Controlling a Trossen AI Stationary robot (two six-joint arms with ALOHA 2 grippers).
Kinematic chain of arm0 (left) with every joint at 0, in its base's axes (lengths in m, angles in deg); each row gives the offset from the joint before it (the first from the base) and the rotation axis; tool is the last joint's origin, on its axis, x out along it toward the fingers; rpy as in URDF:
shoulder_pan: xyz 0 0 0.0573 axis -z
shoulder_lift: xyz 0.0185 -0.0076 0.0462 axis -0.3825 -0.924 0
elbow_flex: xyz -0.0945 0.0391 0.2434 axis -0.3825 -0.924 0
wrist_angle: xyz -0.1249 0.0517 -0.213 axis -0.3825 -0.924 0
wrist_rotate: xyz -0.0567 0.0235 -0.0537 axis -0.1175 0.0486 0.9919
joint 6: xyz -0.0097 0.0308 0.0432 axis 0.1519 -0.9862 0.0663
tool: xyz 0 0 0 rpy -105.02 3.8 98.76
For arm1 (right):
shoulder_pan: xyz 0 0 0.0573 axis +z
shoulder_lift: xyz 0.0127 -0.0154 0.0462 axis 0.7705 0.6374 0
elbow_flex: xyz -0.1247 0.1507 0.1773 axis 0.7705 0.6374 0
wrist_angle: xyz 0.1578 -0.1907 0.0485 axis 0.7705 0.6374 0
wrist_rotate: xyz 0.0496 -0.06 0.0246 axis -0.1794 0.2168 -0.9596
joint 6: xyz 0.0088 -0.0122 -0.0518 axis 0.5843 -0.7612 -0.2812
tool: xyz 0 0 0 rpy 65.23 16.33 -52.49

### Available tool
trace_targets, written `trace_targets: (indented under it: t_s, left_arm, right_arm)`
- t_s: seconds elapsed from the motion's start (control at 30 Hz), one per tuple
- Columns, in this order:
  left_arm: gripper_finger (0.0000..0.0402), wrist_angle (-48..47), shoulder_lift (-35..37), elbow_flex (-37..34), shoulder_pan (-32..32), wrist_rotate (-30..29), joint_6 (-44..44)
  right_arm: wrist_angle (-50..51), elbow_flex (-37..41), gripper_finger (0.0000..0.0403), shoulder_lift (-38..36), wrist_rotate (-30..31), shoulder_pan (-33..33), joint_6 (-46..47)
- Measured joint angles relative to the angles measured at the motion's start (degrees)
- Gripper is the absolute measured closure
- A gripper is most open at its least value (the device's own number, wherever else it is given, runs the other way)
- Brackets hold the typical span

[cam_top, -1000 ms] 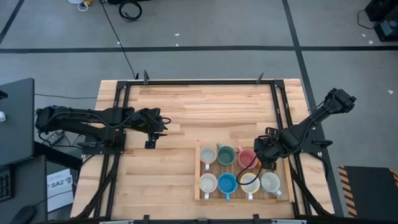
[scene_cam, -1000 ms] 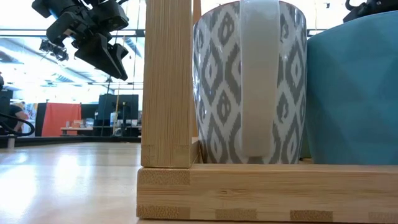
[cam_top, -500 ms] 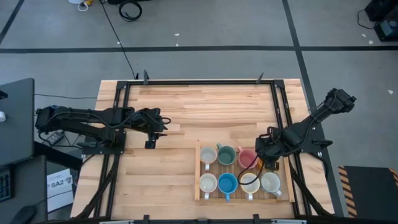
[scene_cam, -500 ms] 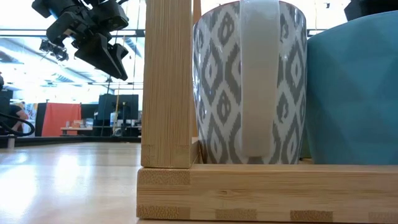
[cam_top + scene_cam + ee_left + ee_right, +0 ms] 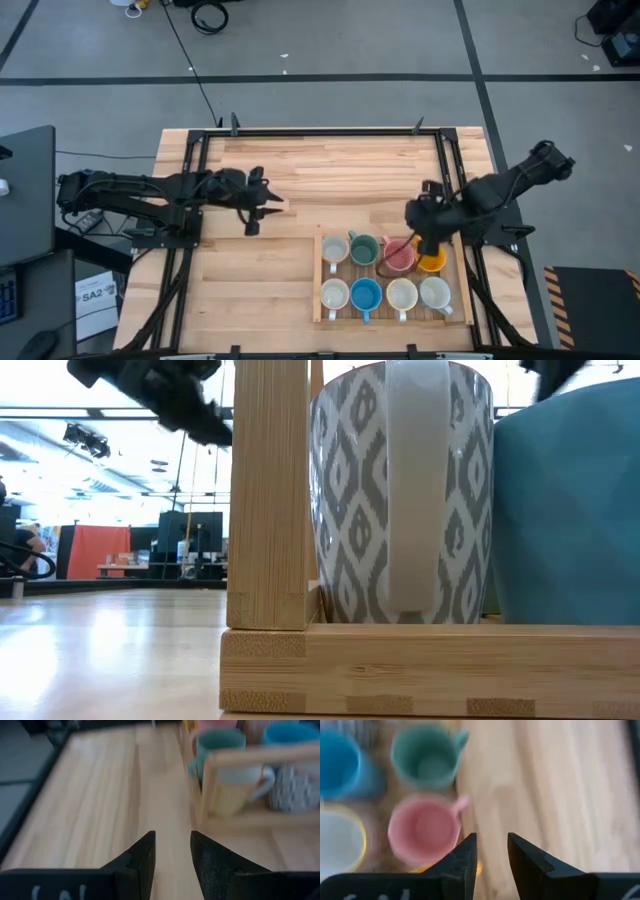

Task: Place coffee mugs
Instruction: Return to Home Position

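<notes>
A wooden tray (image 5: 319, 280) on the table's near right holds eight mugs in two rows. The far row has a white mug (image 5: 335, 250), a green mug (image 5: 363, 249), a pink mug (image 5: 398, 257) and an orange mug (image 5: 433, 263). The near row has a patterned white mug (image 5: 335, 294), a blue mug (image 5: 366, 294) and two white mugs (image 5: 401, 293), (image 5: 435, 293). All stand upright on their bases. My right gripper (image 5: 418, 226) hovers over the tray's far edge, slightly open and empty, with the pink mug (image 5: 422, 827) below it. My left gripper (image 5: 255, 207) hangs over bare table left of the tray, slightly open.
The tray has raised wooden rails and a corner post (image 5: 270, 495); the patterned mug (image 5: 400, 490) and the blue mug (image 5: 565, 510) stand right behind it. Bare tabletop (image 5: 330, 180) stretches across the far half and the near left. A black frame (image 5: 320, 131) runs along the table's edges.
My right gripper has risen from the tray's far right compartment and drawn back toward the far edge and slightly left, uncovering the orange mug that stands there. My left gripper has moved a little toward the tray and the far edge, and has risen.
</notes>
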Motion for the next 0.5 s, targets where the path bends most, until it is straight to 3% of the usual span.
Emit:
trace_targets:
  t_s: [0.2,0.5]
  left_arm:
    - [0.0271,6.5,1.7,0.0,0.0,0.0,-0.2]
    - [0.0271,-0.5,16.3,0.0,-0.4,0.0,-1.3]
  right_arm:
    - [-3.7,-6.9,0.0289,0.0,7.5,-6.0,-9.3]
    - [-6.5,-9.4,0.0288,-5.6,7.2,-16.2,-21.3]
